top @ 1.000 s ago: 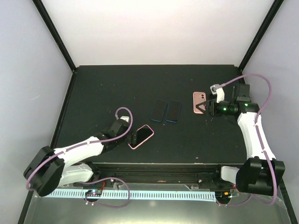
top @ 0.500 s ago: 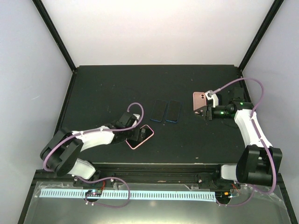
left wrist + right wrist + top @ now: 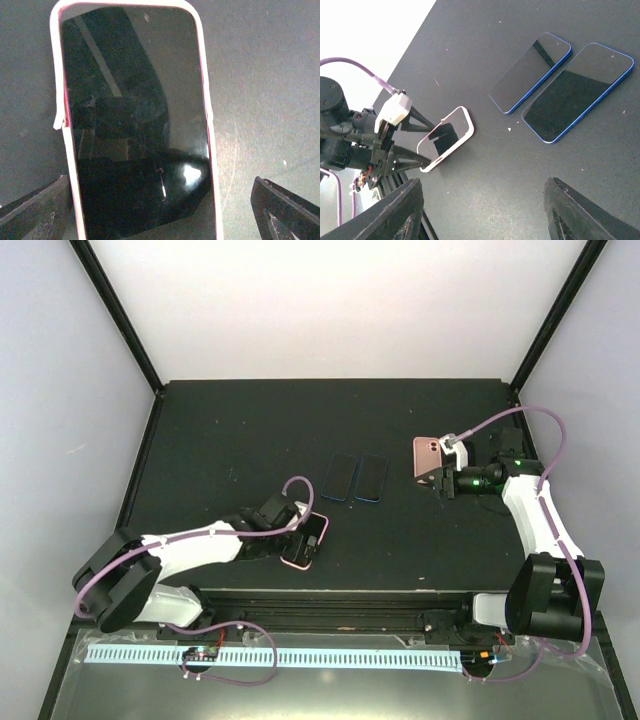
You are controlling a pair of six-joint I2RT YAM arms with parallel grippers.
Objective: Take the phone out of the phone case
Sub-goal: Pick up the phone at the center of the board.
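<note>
A phone with a dark screen, in its pink phone case (image 3: 135, 125), lies face up on the black table, toward the front left (image 3: 312, 538). My left gripper (image 3: 160, 215) is open, and its fingers (image 3: 35, 210) straddle the near end of the cased phone without closing on it; from above it sits there too (image 3: 296, 540). My right gripper (image 3: 438, 478) is at the right, open with nothing between its fingers (image 3: 482, 182). It points left across the table toward the cased phone (image 3: 445, 139).
Two bare phones with blue edges (image 3: 342, 477) (image 3: 371, 478) lie side by side mid-table. A pink case-backed item with a camera cutout (image 3: 426, 452) lies by the right gripper. Black frame posts stand at the table's back corners (image 3: 118, 315).
The left gripper moved right and closed in around the cased phone's end, and the phone turned more upright. The right arm shifted left toward the pink item, then held still.
</note>
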